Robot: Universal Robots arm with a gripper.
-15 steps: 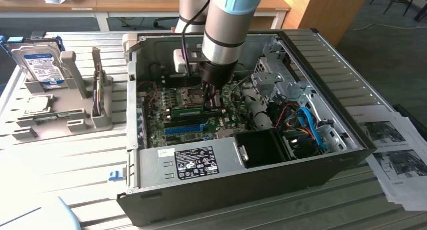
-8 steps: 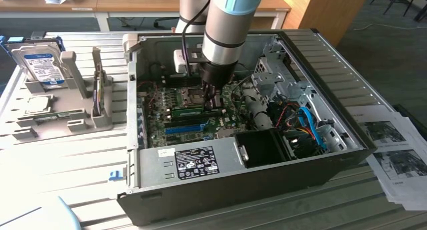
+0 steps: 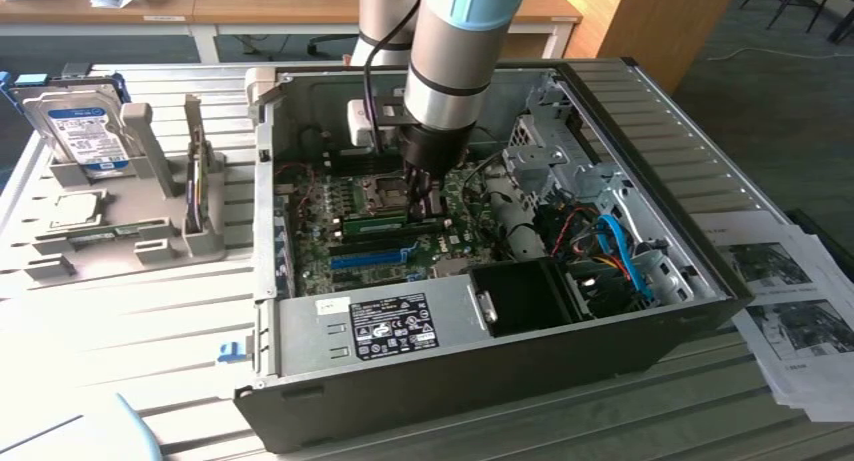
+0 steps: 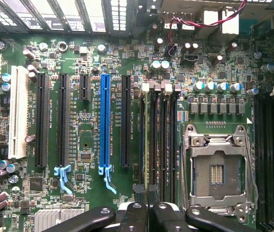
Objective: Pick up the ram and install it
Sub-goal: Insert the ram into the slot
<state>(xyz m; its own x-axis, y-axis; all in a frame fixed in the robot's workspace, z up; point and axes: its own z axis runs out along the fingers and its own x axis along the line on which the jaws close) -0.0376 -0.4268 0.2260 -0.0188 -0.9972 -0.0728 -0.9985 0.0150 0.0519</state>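
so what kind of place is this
Probably a lab or workshop for computer assembly: an open PC case on a slatted table, a hard drive standing in a grey fixture, and wooden desks behind.

A robotics lab is suggested: an opened computer case (image 3: 400,381) is laid on a slatted metal table (image 3: 147,331) under a robot arm (image 3: 447,71), a grey parts fixture (image 3: 150,151) is set beside it (a hard drive (image 3: 80,131) is stood in it), and wooden desks (image 3: 254,6) are seen behind.
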